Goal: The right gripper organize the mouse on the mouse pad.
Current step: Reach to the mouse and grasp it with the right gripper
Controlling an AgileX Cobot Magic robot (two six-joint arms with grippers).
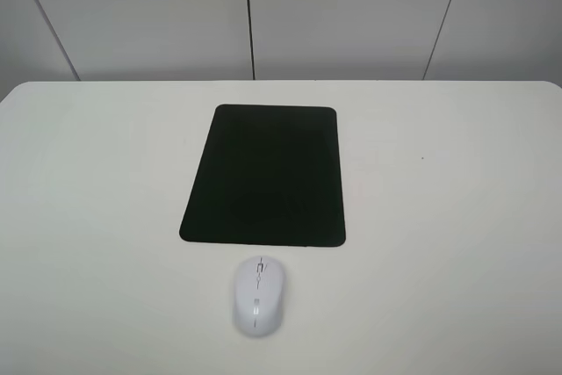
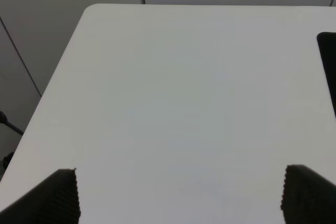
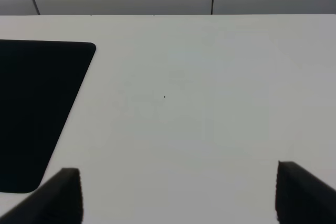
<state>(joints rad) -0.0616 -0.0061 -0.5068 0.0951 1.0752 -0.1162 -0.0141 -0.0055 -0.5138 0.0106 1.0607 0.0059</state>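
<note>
The white mouse [image 1: 257, 297] lies on the white table just in front of the near edge of the black mouse pad [image 1: 267, 175], apart from it, with its scroll wheel toward the pad. Neither arm shows in the high view. In the right wrist view my right gripper [image 3: 178, 195] is open and empty, with its two black fingertips [image 3: 63, 195] wide apart over bare table; the mouse pad [image 3: 37, 108] lies beside it. In the left wrist view my left gripper [image 2: 181, 195] is open and empty over bare table, with an edge of the mouse pad [image 2: 328, 66] at the frame's side.
The white table [image 1: 439, 217] ends at a back edge before a grey panelled wall [image 1: 351, 15]. The left wrist view shows the table's rounded far corner [image 2: 92, 10].
</note>
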